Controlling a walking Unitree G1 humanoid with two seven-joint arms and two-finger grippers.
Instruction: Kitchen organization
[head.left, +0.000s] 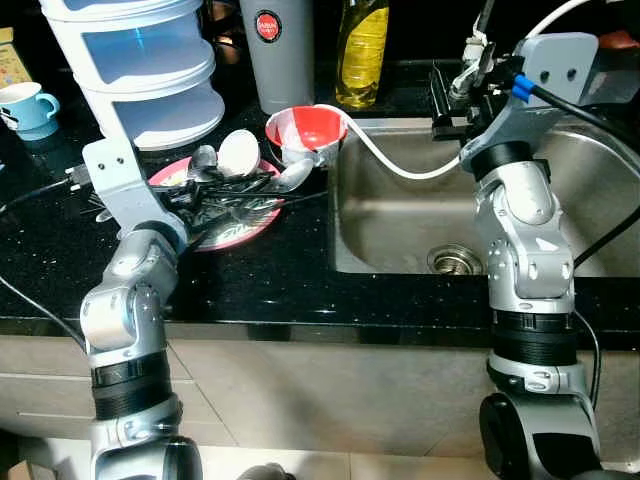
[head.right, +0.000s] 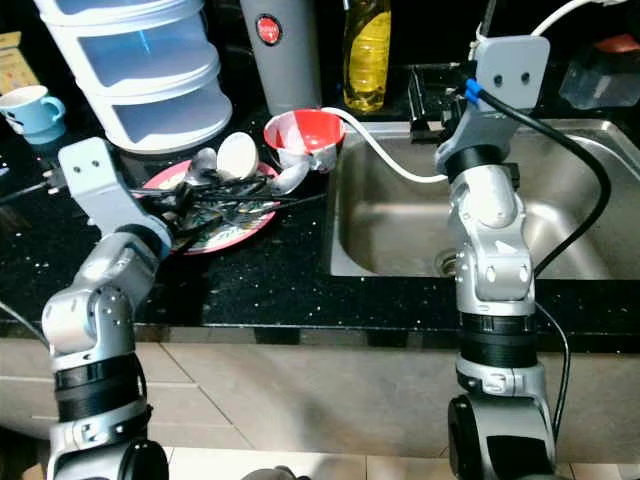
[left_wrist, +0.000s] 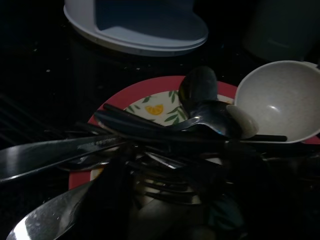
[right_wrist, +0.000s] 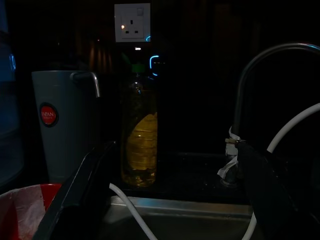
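Note:
A red-rimmed plate (head.left: 245, 228) with a leaf and orange pattern lies on the black counter. It carries a heap of cutlery (head.left: 240, 188), with spoons, forks and a knife (left_wrist: 55, 155) among it, and a white spoon bowl (left_wrist: 280, 102) rests at its far edge. My left gripper (left_wrist: 175, 195) is low over the heap and open, with fork tines between its fingers. A red and white bowl (head.left: 305, 130) stands behind the plate by the sink. My right gripper (head.left: 450, 100) is held open and empty at the back of the steel sink (head.left: 400, 220), near the tap (right_wrist: 250, 75).
A white stacked container (head.left: 150, 70), a grey tumbler (head.left: 283, 50) and a yellow oil bottle (head.left: 362, 50) line the back of the counter. A blue mug (head.left: 28, 108) sits far left. A white hose (head.left: 390, 160) runs from the bowl across the sink.

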